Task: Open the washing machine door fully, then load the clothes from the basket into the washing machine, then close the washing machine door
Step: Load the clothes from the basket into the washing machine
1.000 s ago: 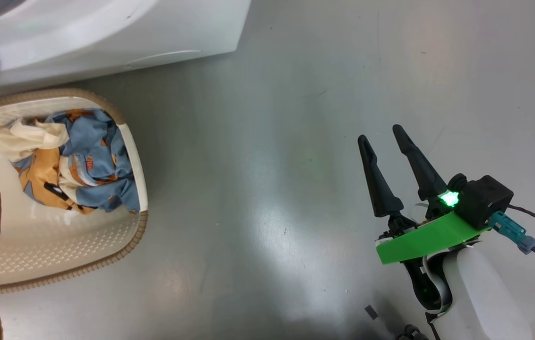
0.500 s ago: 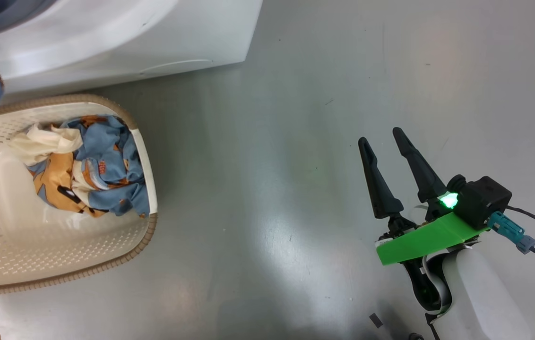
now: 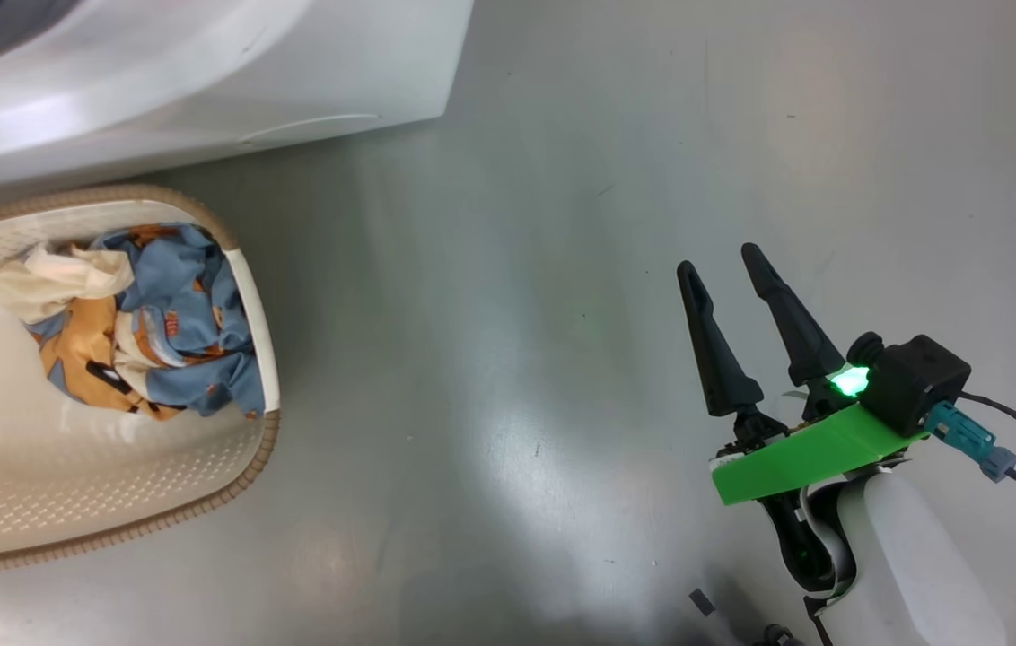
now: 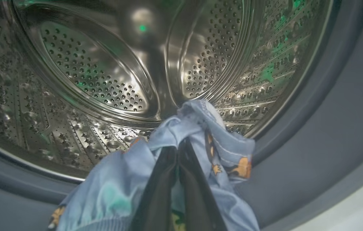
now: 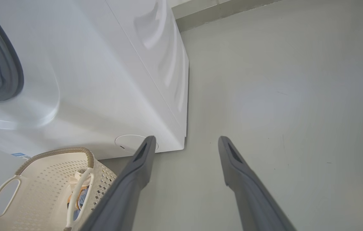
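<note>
**Left gripper at the steel drum**

Its fingers clamp a blue garment, lower centre. Right gripper, fingers apart, lower right above the floor. Other clothes lie in the basket, left.

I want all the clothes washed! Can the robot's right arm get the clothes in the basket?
Probably, after a sideways reach. The right gripper is open and holds nothing, the clothes lie uncovered in the basket, and only floor lies between them.
</note>
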Robot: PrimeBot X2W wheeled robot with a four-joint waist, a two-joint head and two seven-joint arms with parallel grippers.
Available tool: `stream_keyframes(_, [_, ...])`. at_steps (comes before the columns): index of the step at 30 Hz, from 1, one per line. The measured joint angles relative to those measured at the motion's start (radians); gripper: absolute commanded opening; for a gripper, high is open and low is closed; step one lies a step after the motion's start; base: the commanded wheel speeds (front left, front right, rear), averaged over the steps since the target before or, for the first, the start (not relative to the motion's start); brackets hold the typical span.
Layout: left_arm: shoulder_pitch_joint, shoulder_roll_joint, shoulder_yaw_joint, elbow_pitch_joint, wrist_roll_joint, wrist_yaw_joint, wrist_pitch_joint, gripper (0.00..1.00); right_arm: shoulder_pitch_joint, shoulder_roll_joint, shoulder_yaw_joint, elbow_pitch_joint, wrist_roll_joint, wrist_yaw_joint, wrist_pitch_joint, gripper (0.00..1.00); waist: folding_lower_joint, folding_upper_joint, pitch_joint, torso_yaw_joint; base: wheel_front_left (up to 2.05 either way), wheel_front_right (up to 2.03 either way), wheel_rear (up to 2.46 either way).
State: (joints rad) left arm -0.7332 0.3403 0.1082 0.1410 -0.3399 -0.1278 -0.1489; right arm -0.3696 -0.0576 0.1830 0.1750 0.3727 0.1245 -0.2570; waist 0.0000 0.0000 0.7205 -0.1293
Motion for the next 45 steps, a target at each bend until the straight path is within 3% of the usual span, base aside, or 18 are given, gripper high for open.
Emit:
stream_keyframes(8, [-0.136, 0.062, -0.036, 0.014, -0.023, 0.000, 0.106, 0.00, -0.001, 0.000, 0.005, 0.000, 0.012, 0.000, 0.000, 1.00, 0.0000, 0.0000, 0.018, -0.016, 0.00, 0.00, 0.00])
stream_keyframes(21, [-0.390, 0.141, -0.098, 0.181, -0.147, 0.000, 0.247, 0.00, -0.026, 0.001, 0.030, -0.005, 0.046, 0.000, 0.000, 1.00, 0.0000, 0.0000, 0.056, -0.039, 0.00, 0.00, 0.00])
stream_keyframes(34, [-0.551, 0.204, -0.177, 0.320, -0.234, 0.000, 0.273, 0.00, -0.048, 0.001, 0.045, -0.020, 0.064, 0.000, 0.000, 1.00, 0.0000, 0.0000, 0.116, -0.076, 0.00, 0.00, 0.00])
stream_keyframes(45, [-0.692, 0.284, -0.308, 0.354, -0.266, 0.000, 0.272, 0.00, -0.064, 0.001, 0.067, -0.035, 0.083, 0.000, 0.000, 1.00, 0.0000, 0.0000, 0.179, -0.103, 0.00, 0.00, 0.00])
